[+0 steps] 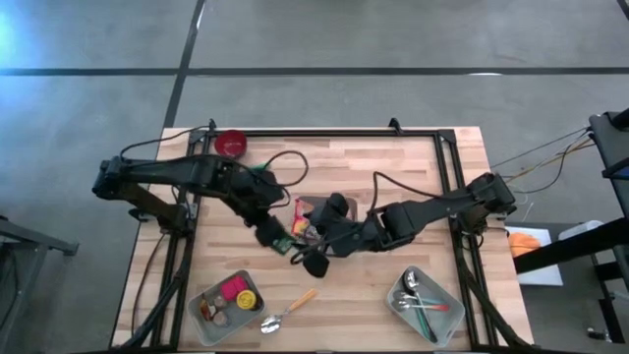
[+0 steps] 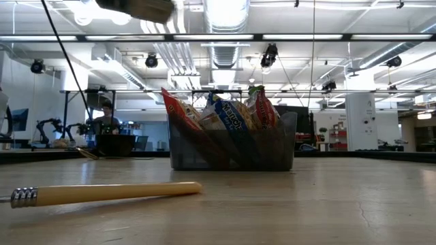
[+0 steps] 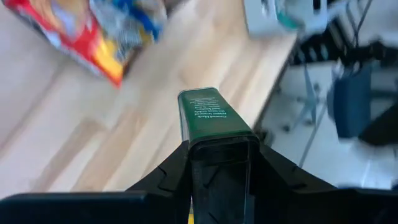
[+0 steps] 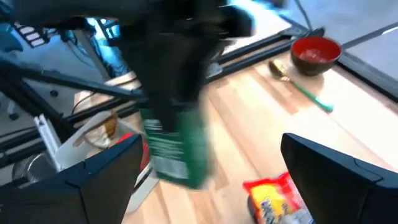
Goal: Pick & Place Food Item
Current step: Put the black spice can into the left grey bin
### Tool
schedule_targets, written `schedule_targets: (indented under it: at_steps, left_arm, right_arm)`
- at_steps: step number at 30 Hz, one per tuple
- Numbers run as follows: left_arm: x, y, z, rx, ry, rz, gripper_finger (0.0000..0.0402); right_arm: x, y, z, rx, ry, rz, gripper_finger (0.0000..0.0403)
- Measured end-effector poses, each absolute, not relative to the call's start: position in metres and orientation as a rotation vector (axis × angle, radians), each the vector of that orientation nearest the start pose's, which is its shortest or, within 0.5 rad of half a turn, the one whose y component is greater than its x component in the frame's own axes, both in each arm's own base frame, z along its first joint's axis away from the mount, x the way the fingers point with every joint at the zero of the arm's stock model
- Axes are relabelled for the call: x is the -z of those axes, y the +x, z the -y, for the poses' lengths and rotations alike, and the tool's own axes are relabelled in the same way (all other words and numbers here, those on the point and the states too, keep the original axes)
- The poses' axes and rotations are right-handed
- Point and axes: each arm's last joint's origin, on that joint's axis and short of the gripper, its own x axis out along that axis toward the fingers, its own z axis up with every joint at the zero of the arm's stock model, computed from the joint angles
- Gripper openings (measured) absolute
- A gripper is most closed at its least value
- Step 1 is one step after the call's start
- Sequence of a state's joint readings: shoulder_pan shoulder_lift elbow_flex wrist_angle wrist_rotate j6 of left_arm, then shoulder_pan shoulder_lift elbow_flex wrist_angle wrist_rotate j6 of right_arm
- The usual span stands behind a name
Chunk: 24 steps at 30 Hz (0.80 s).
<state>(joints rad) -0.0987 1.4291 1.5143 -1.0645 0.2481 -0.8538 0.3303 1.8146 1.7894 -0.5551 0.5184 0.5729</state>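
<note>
Green packet (image 3: 211,115): a narrow green food packet with white print, clamped between the left hand's fingers, held above the counter (image 1: 393,167) just left of the dark snack bin (image 1: 313,221).
Left hand (image 1: 279,241): clenched on the green packet, just left of the snack bin.
Left tray (image 1: 228,305): grey, holding pink and yellow items, near the counter's front edge, left of and in front of the snack bin.
Spoon (image 1: 288,310): wooden handle, lying just right of the left tray.
Snack bin: mid-counter, filled with upright snack bags (image 2: 231,112).
Right hand (image 1: 316,258): fingers spread wide, gripping nothing, just in front of the snack bin, facing the green packet.
Red bowl (image 1: 231,144): at the far edge, behind and left of the snack bin.
Right tray (image 1: 425,305): holds cutlery, right of and in front of the snack bin.
</note>
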Motion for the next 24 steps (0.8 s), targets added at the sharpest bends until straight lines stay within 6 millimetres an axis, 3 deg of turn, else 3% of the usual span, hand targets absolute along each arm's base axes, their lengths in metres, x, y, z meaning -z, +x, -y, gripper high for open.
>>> schedule_targets:
  at_steps: [6, 13, 24]
  left_arm:
    - [-0.374, 0.24, 0.052, 0.01, -0.772, -1.214, 0.0121]
    - [-0.376, 0.208, 0.1, 0.156, -0.618, -1.346, 0.0121]
    - [-0.366, 0.169, 0.174, -0.176, -0.707, -1.29, 0.012]
  right_arm:
    - [-0.37, 0.39, -0.117, 0.319, 0.298, -0.447, 0.0379]
    - [-0.372, 0.389, -0.121, 0.317, 0.326, -0.447, 0.038]
    - [-0.37, 0.389, -0.12, 0.36, 0.446, -0.441, 0.038]
